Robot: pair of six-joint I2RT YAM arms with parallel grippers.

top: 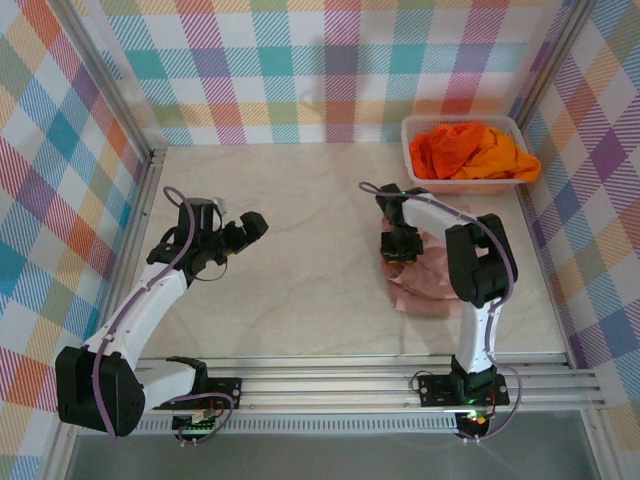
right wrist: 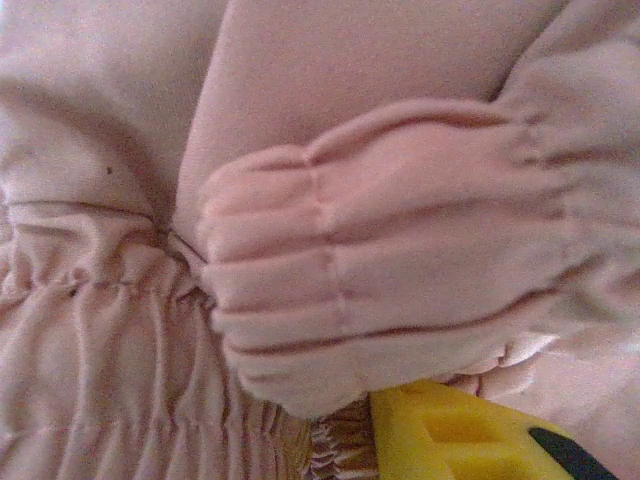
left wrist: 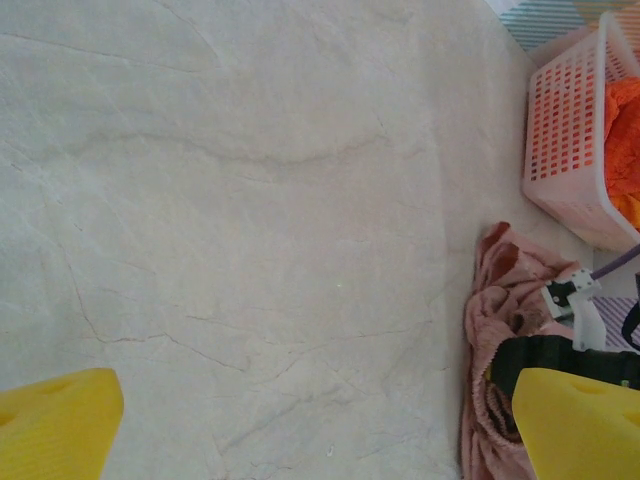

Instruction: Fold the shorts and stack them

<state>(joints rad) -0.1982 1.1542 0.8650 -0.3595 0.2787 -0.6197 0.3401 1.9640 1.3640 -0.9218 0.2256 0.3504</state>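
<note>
Possibly the right gripper (top: pixel 402 245) holds only a waistband fold (right wrist: pixel 330 300); I cannot tell its grip, so the pink shorts (top: pixel 415 290) may slip. Left gripper (top: pixel 250 228) fingers spread.

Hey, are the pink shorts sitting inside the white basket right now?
No, the pink shorts lie out on the table, while the basket holds orange cloth.

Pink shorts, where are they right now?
In the top view, the pink shorts lie crumpled on the table's right side, under the right arm, just short of the white basket.
</note>
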